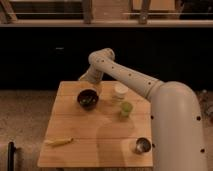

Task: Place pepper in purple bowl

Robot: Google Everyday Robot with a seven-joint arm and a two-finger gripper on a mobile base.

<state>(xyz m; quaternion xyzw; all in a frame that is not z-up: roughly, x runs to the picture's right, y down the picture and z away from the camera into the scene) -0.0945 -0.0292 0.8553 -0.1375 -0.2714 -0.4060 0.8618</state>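
Observation:
The purple bowl [87, 98] is round and almost black, and stands on the far left part of the wooden table [100, 135]. A small greenish shape inside it looks like the pepper [89, 102]. My gripper [86, 80] hangs at the end of the white arm, just above and behind the bowl's far rim, clear of it. Nothing shows in the gripper.
A white cylindrical container [120, 92] and a light-green cup [126, 108] stand right of the bowl. A shiny metal cup [142, 145] is near the front right corner. A long pale-yellow thing [59, 142] lies at the front left. My arm spans the table's right side.

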